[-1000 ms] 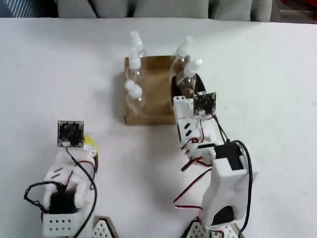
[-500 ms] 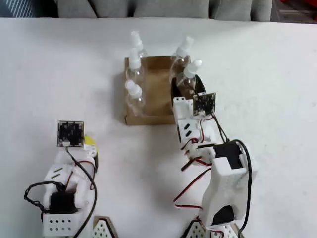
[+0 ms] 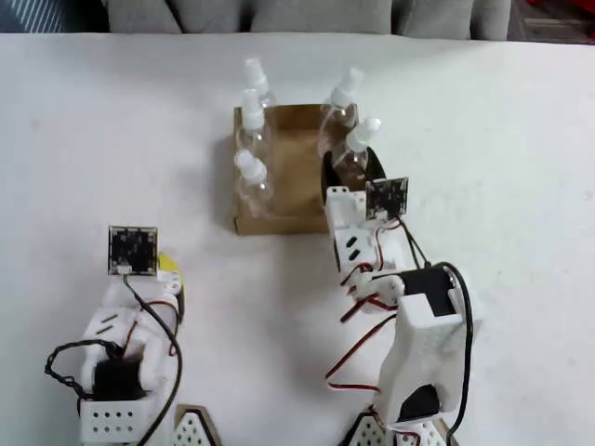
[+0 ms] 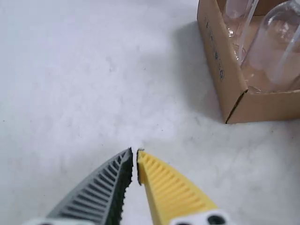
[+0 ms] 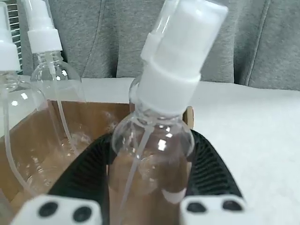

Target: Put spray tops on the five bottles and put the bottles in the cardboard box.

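The cardboard box [image 3: 293,200] stands mid-table with clear bottles in it, each with a white spray top. Three bottles [image 3: 252,172] line its left side and one bottle [image 3: 340,98] stands at the far right. My right gripper [image 3: 346,172] is shut on another spray-topped bottle [image 3: 358,144] at the box's right wall. In the right wrist view that bottle [image 5: 152,159] leans between the black fingers [image 5: 86,164], its spray top [image 5: 180,51] tilted. My left gripper [image 4: 134,157] is shut and holds nothing, low over the table short of the box corner [image 4: 229,101].
The left arm [image 3: 125,344] sits at the near left and the right arm's body [image 3: 423,353] at the near right, trailing red and black wires. White table surrounds the box. A grey sofa [image 5: 117,37] lies beyond the far edge.
My right gripper has drawn back slightly toward its base with the bottle in it, and the bottle leans a bit more. The left arm has not moved.
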